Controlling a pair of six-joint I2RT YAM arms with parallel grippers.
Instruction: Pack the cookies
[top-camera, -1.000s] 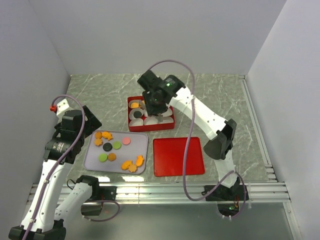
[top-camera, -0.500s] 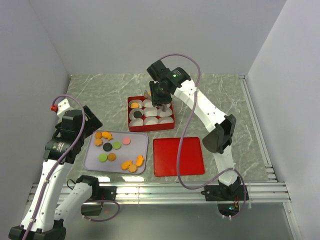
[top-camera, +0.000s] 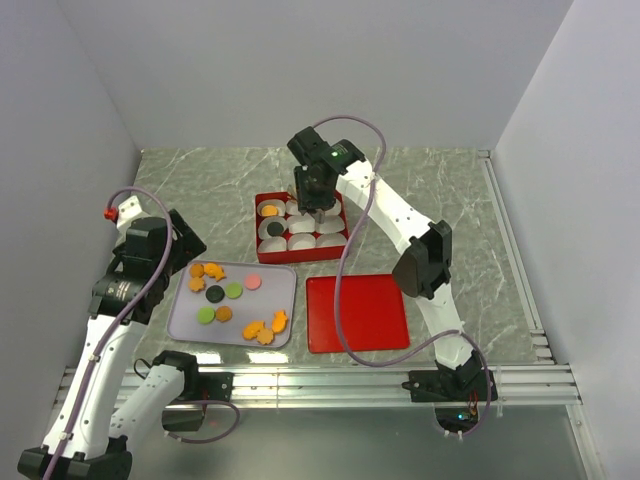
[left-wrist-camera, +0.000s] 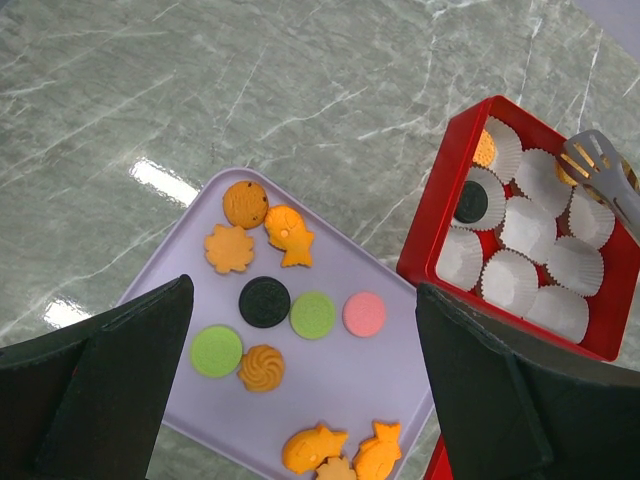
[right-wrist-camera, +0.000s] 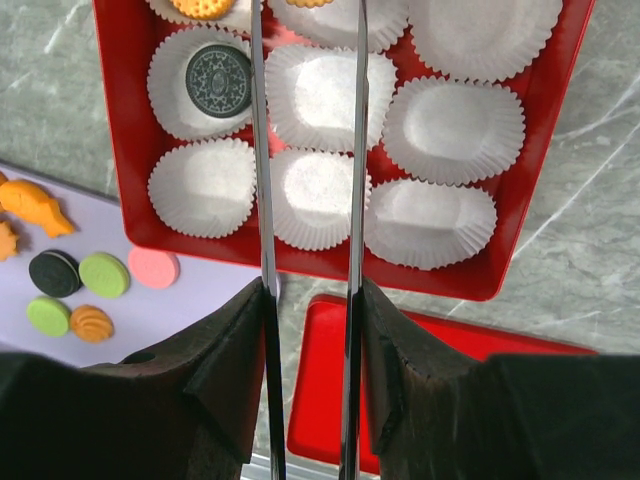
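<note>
**Right arm now at box's far row; eleven cookies still on tray**

What changed, near to far:
- Left pincer (left-wrist-camera: 300, 300): released, jaws wide, hanging over the lavender tray (left-wrist-camera: 340, 385). No move in the last second.
- Cookies (left-wrist-camera: 264, 301) on the tray: eleven, same layout as a second ago, none taken.
- Red lid (top-camera: 357, 312): flat on the desk (top-camera: 450, 200) just beside the tray, unmoved.
- Right pincer (right-wrist-camera: 310, 340): clenched on a pair of tongs (right-wrist-camera: 262, 200), same grip. The arm has shifted a little farther over the red box (right-wrist-camera: 125, 150) to its far middle cup, and the wrist has turned.
- Box contents: a black cookie (right-wrist-camera: 218, 80) sits in the middle-left cup and an orange cookie (left-wrist-camera: 485, 150) in the far-left cup. The other paper cups (right-wrist-camera: 453, 130) in view look empty.

My read: this is a drop-off into the far middle cup. Packing is early, with two or three in and most still on the tray.

Hard to make out:
- The tong tips are cut off at the top edge of the right wrist view. An orange piece (right-wrist-camera: 306, 2) shows between the blades there, but I cannot tell whether it is pinched or already lying in the cup.
- In the top view the wrist covers that cup.
- The left wrist view crops the nearest tray cookies and the box's far-right corner.
</note>
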